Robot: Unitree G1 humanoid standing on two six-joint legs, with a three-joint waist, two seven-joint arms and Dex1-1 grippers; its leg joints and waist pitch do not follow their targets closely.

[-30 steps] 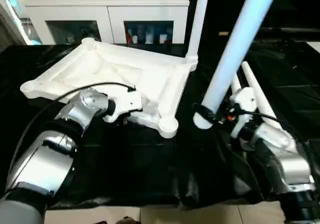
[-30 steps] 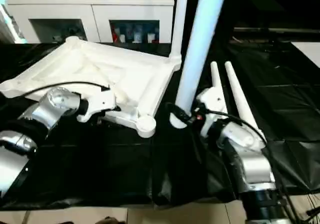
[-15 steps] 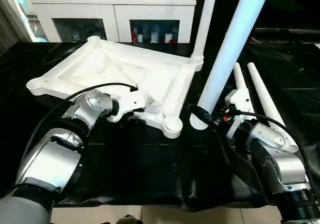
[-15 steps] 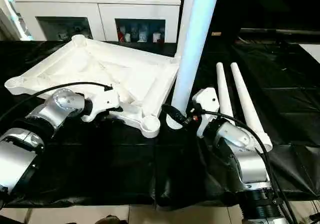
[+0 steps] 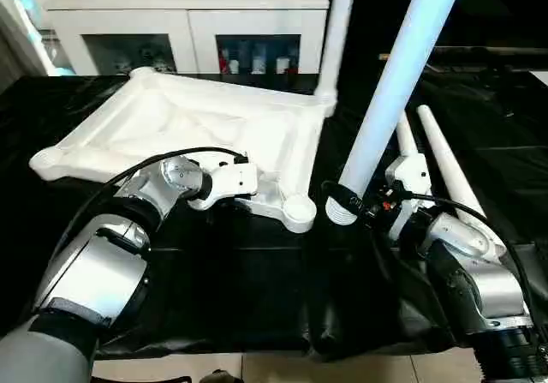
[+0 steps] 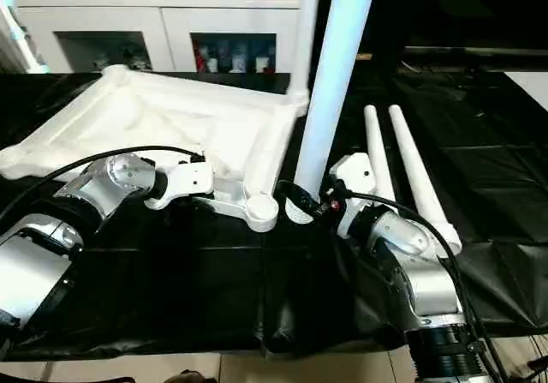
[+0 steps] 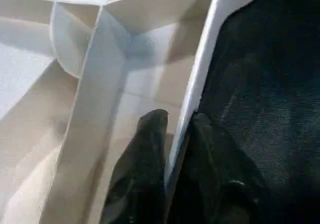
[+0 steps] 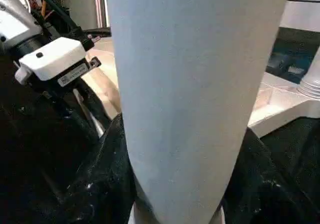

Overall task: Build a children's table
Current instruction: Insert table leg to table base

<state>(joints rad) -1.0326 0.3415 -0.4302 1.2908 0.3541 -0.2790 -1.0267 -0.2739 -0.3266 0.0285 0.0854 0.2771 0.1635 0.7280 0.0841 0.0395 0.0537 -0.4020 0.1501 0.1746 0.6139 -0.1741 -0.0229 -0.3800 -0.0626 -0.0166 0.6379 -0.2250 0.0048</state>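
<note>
Head views: the children's table top (image 5: pixel 197 134) is lying upside down on the black-draped work table (image 5: pixel 240 289), ribbed underside facing up. 1 leg (image 5: pixel 330 32) is already standing in the far corner socket. The near corner socket (image 5: pixel 299 211) is sitting empty, just beside the lower end of the held leg (image 5: pixel 390 92). The right gripper (image 5: pixel 355 203) is clamping that leg near its wide end and holding it almost upright, tilted slightly, probably so the end can be swung over the empty socket. 2 spare legs (image 5: pixel 445 169) are lying side by side on the cloth beyond the right forearm, within reach for later sockets.

Left wrist view: the left gripper (image 7: pixel 172 154) is pinching the table top's thin side wall (image 7: pixel 200 78), 1 black finger inside and 1 outside, jaws closed on the plastic. This grip is likely steadying the top against the push of insertion.

Right wrist view: the held leg is running up between the dark fingers (image 8: pixel 107 179), which are wrapping both sides of the tube. The left arm's wrist housing (image 8: pixel 55 58) is showing beyond, near the top's rim.
</note>
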